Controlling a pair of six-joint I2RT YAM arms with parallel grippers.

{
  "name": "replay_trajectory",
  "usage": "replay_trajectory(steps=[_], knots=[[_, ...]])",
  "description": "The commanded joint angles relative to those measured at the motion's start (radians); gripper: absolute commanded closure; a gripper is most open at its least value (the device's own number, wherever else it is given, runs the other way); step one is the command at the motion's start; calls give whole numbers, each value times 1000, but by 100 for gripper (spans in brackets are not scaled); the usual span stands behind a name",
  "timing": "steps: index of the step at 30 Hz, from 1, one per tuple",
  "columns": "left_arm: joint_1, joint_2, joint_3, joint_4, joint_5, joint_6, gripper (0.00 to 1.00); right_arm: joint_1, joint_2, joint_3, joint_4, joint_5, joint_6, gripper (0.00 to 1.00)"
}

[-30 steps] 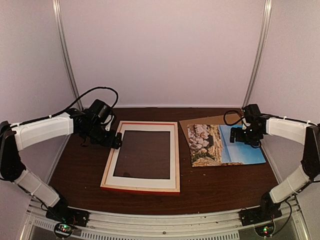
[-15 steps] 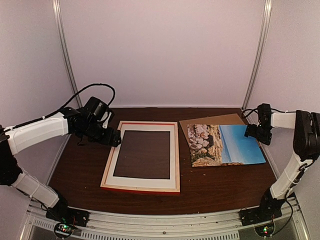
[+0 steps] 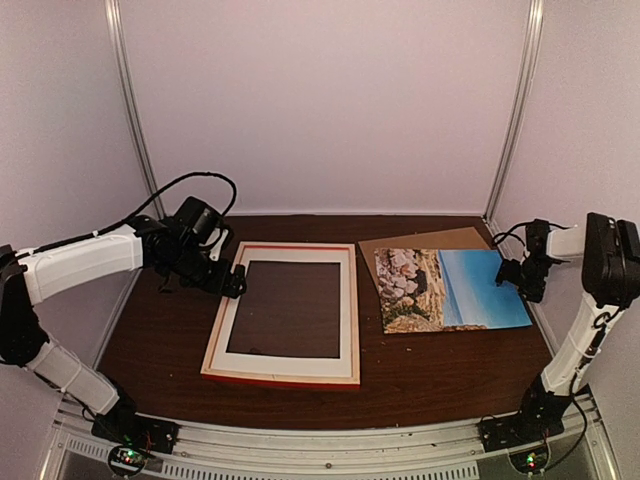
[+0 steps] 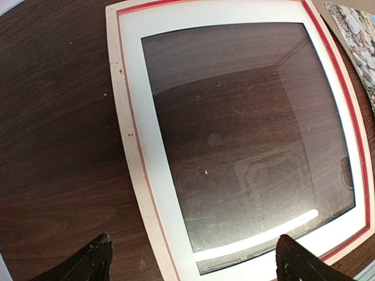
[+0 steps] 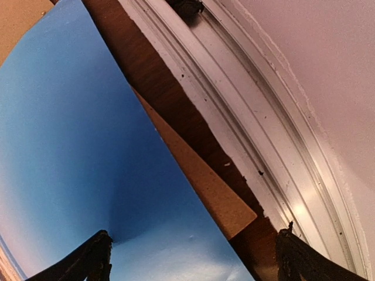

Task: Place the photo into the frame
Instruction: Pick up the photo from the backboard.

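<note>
Red-edged frame (image 3: 282,380) lies flat on the counter (image 3: 160,330) seen from above, holding a white mat (image 3: 345,310); the photo (image 3: 455,290) rests beside it on a brown board (image 3: 420,240). Left wrist view: the left gripper (image 4: 193,238) hangs released over the frame. Right wrist view: the right gripper (image 5: 193,234), also released, hovers over the photo's blue part.

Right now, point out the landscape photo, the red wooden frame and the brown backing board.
Blue-and-tan landscape paper photo (image 3: 480,290), top view, blue sky area.
Thin red rectangular wooden frame (image 3: 280,381), top view, near rail.
Plain brown backing board (image 3: 425,241), top view, far edge.
</note>
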Motion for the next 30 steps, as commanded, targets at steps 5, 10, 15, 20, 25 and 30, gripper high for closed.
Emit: replay_trajectory(steps=[5, 10, 15, 20, 25, 30], knots=[[-3, 5, 2, 30, 17, 18, 2, -18, 34, 24, 7, -79, -7, 4], [-3, -1, -6, 33, 17, 18, 2, -18, 28, 2, 29, -165, 4, 6], [-3, 1, -4, 33, 19, 16, 2, -18, -4, -35, 53, -234, 18, 9], [-3, 2, 0, 32, 25, 14, 2, -18, -13, -67, 80, -299, 35, 13], [-3, 1, 1, 32, 27, 13, 2, -17, -49, -137, 135, -395, 70, 18], [-3, 10, 13, 32, 34, 10, 2, -16, -105, -197, 135, -404, 64, 20]])
